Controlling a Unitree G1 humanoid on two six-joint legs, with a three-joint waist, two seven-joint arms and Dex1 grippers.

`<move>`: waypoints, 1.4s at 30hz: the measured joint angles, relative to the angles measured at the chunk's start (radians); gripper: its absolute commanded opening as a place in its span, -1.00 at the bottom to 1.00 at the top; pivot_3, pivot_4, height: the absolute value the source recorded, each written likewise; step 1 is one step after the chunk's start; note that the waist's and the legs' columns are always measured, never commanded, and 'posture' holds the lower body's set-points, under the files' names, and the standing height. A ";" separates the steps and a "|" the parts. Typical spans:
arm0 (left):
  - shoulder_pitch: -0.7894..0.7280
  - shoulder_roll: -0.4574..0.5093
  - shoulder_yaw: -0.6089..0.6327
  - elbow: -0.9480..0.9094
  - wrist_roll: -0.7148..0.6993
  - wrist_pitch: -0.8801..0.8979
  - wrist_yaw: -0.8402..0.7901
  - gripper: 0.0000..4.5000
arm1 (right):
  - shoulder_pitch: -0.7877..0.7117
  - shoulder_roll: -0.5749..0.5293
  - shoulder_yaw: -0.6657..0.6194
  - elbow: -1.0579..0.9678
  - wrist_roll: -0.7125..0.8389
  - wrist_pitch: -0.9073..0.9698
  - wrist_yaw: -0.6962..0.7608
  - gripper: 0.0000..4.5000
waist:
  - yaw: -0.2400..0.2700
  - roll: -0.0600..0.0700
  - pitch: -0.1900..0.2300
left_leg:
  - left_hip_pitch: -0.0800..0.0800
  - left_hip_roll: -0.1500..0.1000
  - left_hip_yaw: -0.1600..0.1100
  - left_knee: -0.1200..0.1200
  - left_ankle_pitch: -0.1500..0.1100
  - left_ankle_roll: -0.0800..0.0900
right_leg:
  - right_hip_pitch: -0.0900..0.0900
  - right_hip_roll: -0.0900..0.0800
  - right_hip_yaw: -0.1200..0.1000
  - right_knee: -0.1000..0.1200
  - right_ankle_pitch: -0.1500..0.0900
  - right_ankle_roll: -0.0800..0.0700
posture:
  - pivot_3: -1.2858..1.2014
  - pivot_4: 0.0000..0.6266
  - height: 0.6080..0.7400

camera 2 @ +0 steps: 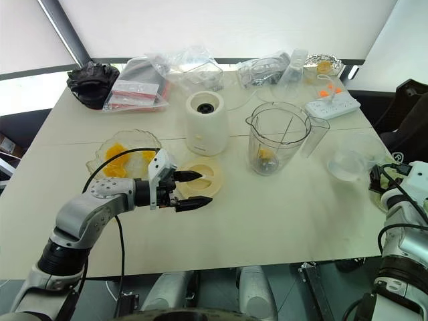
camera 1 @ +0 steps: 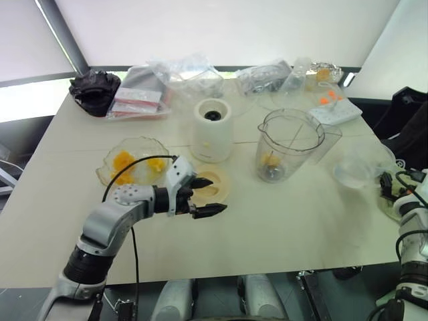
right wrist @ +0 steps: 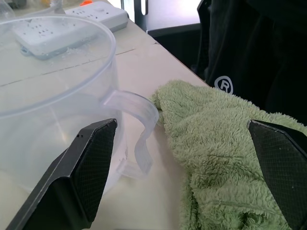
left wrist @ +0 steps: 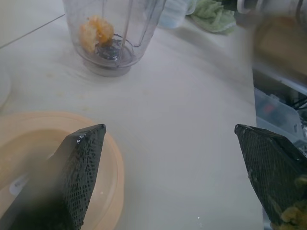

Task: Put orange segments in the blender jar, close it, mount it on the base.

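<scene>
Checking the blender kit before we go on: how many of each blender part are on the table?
Blender jar: 1
Base: 1
Flat round lid: 1
Total: 3

We see the blender jar (camera 1: pixel 289 146) standing upright and uncovered on the desk, clear plastic, with one orange piece (left wrist: pixel 96 30) down by its blades. To its left, apart from it, stands the cream-white base (camera 1: pixel 212 130), its dark socket upward. More orange segments (camera 1: pixel 124 161) lie in a wavy glass bowl (camera 1: pixel 107 171) further left.
</scene>
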 measured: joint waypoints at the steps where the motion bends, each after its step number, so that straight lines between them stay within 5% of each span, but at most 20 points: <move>1: 0.001 0.000 0.000 0.000 0.000 0.000 0.002 0.99 | -0.005 0.000 0.004 0.011 -0.005 -0.008 -0.001 1.00 | 0.000 0.000 0.000 | 0.000 0.000 0.000 0.000 0.000 0.000 | 0.000 0.000 0.000 0.000 0.000 0.000 | 0.03 -0.52 1.00; 35: -0.040 0.003 -0.020 -0.040 -0.030 0.037 0.060 0.99 | -0.212 -0.054 0.044 0.397 -0.094 -0.221 -0.077 1.00 | -0.004 0.000 0.000 | -0.001 0.000 0.000 -0.001 0.000 0.000 | 0.001 0.000 0.001 -0.006 0.000 0.000 | 0.03 -0.52 1.00; 38: -0.040 0.008 -0.020 -0.040 -0.035 0.043 0.063 1.00 | -0.213 -0.053 0.048 0.397 -0.094 -0.221 -0.077 0.64 | -0.004 0.000 0.000 | -0.001 0.000 0.000 -0.001 0.000 0.000 | 0.001 0.000 0.001 -0.006 0.000 0.000 | 0.03 -0.52 1.00; 42: -0.040 0.011 -0.020 -0.040 -0.035 0.043 0.064 1.00 | -0.216 -0.050 0.061 0.397 -0.094 -0.221 -0.076 -0.24 | 0.000 0.000 0.001 | -0.001 0.000 0.000 -0.001 0.000 0.000 | 0.001 0.000 0.001 -0.007 0.000 0.000 | 0.03 -0.52 1.00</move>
